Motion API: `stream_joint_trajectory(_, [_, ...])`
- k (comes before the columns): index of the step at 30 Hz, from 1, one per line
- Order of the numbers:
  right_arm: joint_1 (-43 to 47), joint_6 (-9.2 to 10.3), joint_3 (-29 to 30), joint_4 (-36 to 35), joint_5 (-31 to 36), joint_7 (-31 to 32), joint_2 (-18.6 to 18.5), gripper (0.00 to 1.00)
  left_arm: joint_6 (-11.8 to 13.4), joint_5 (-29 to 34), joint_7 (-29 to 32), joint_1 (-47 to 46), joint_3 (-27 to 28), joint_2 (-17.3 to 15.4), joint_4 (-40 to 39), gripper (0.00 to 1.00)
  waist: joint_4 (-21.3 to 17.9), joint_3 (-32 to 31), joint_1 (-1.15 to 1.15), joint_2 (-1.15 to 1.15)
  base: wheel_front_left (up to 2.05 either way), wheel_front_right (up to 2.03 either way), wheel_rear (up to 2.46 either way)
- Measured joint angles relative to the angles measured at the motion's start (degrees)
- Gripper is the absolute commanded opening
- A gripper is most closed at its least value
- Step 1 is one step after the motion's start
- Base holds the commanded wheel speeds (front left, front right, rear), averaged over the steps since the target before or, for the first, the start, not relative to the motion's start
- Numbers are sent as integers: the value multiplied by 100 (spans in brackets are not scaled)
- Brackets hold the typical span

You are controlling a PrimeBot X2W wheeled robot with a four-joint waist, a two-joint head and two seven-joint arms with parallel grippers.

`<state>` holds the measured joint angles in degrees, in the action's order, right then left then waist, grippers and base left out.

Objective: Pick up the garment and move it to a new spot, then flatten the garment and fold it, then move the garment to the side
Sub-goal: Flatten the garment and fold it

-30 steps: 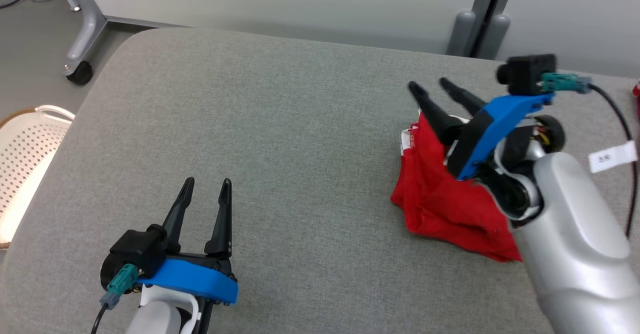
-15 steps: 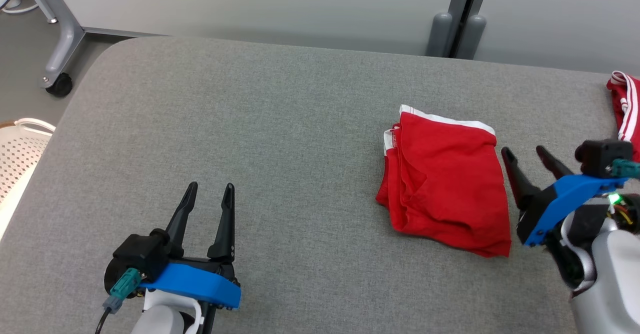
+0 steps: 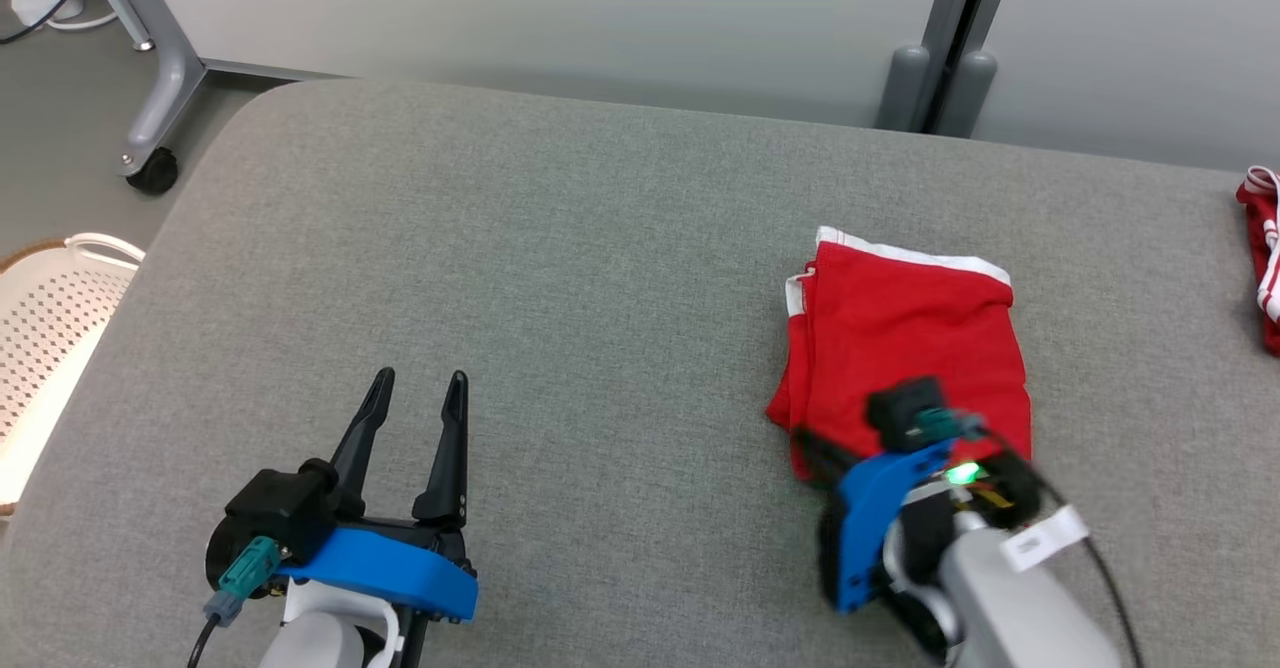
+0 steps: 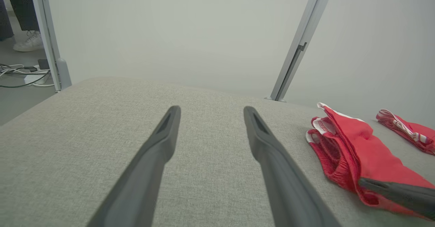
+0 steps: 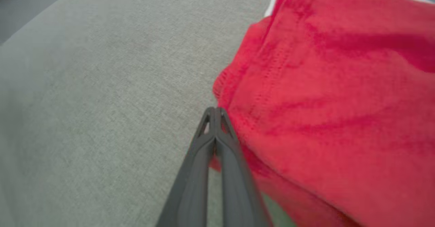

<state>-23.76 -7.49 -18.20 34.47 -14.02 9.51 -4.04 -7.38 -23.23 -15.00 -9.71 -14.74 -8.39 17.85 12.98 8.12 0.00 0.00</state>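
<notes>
The garment [image 3: 905, 348] is a red pair of shorts with a white waistband, lying folded on the right half of the grey padded table [image 3: 560, 278]. My right gripper [image 3: 805, 440] is shut, its two fingers pressed together. It lies low at the garment's [image 5: 340, 101] near-left edge, fingertips [image 5: 214, 110] just beside the hem, with no cloth visible between them. The left wrist view shows one dark right finger [image 4: 397, 194] across the garment's [image 4: 357, 149] near edge. My left gripper [image 3: 420, 378] stands open and empty at the near left, well apart from the garment.
A second red piece with white stripes [image 3: 1262, 268] lies at the table's right edge. A white perforated basket [image 3: 50, 298] stands on the floor to the left. Beyond the far-left corner is a wheeled frame leg [image 3: 150, 158]. A grey post [image 3: 940, 78] rises behind the table.
My right arm swung from the garment's right side round to its near-left edge, and its jaws went from open to shut. The left gripper stayed where it was.
</notes>
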Motion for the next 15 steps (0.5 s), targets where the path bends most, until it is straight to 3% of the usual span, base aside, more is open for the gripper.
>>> stream_joint_trajectory(6, [111, 0, -1246, -379, -927, 94, 99, 0, 0, -15, 0, 79, 55, -32, 9, 100, -16, -95, 0, 0, 0, 0, 0])
stream_joint_trajectory(11, [274, 0, -1572, -1090, -1569, -255, 113, 1, 0, -3, 0, 179, 192, -62, 27, 100, -145, -151, 0, 0, 0, 0, 0])
stream_joint_trajectory(12, [316, 0, -1527, -1246, -1625, -353, 115, 41, 0, -1, 0, 188, 247, -64, 25, 100, -187, -156, 0, 0, 0, 0, 0])
stream_joint_trajectory(13, [364, 0, -1467, -1406, -1633, -460, 102, 100, 4, 9, 0, 204, 290, -63, 18, 100, -233, -162, 0, 0, 0, 0, 0])
stream_joint_trajectory(15, [484, 0, -1173, -1694, -1628, -672, 102, 100, 35, 26, 0, 263, 369, -55, -10, 100, -321, -188, 0, 0, 0, 0, 0])
